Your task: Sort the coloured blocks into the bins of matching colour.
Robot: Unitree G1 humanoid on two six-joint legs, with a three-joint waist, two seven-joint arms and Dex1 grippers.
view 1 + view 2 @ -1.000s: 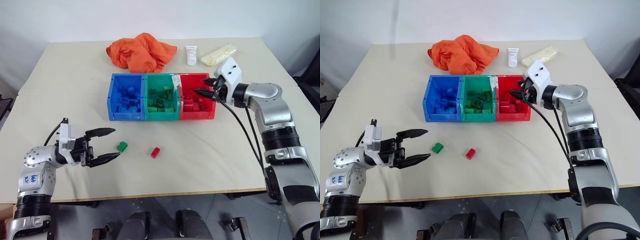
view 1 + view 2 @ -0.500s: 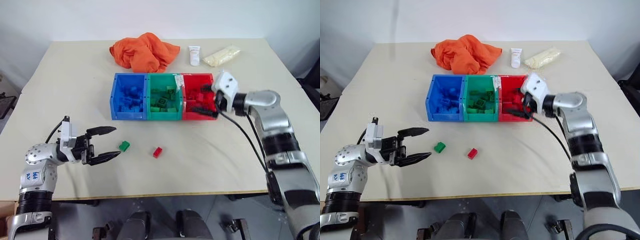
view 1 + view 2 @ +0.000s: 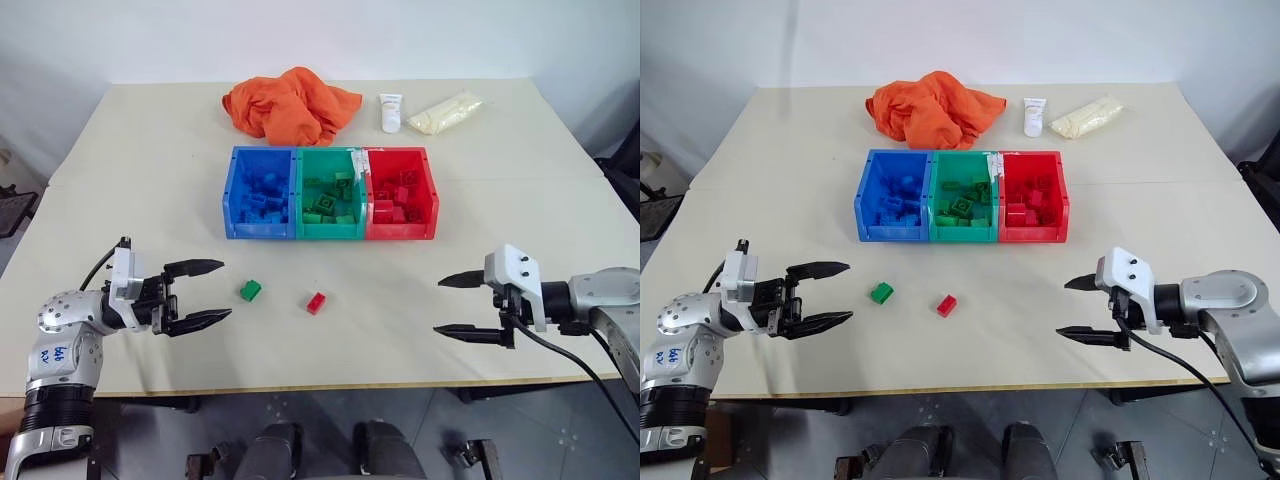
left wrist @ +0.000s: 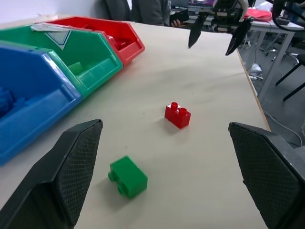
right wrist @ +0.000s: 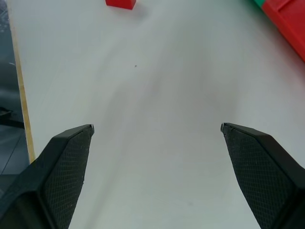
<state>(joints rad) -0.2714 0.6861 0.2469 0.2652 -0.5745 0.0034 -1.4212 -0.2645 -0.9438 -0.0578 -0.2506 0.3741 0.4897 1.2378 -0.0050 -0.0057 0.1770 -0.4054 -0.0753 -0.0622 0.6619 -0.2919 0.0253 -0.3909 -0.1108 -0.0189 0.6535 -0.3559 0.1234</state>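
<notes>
On the pale counter (image 3: 150,170) three bins stand joined in a row: the blue bin (image 3: 232,200) on the left, the green bin (image 3: 298,205) in the middle, the red bin (image 3: 432,205) on the right, each already holding a heap of bricks of its own colour. Two bricks lie loose on the open counter in front of the row: a green block (image 3: 250,290) and, just beside it to the right, a red block (image 3: 316,302), the two apart from each other and well short of the bins.

The left gripper (image 3: 210,292) hovers low at the near left, pointing level toward the green block with its jaws spread wide and empty (the left wrist view shows both loose blocks lying between the two fingers' lines, the green one nearer). The right gripper (image 3: 450,305) hangs at the near right, jaws likewise spread wide and holding nothing, with bare counter under it and the red block well off to its left.

Behind the bins, near the far edge, lie a crumpled orange cloth (image 3: 288,103), a small white tube (image 3: 389,111) and a pale yellowish packet (image 3: 442,111). Nothing lies between either gripper and the loose blocks.
</notes>
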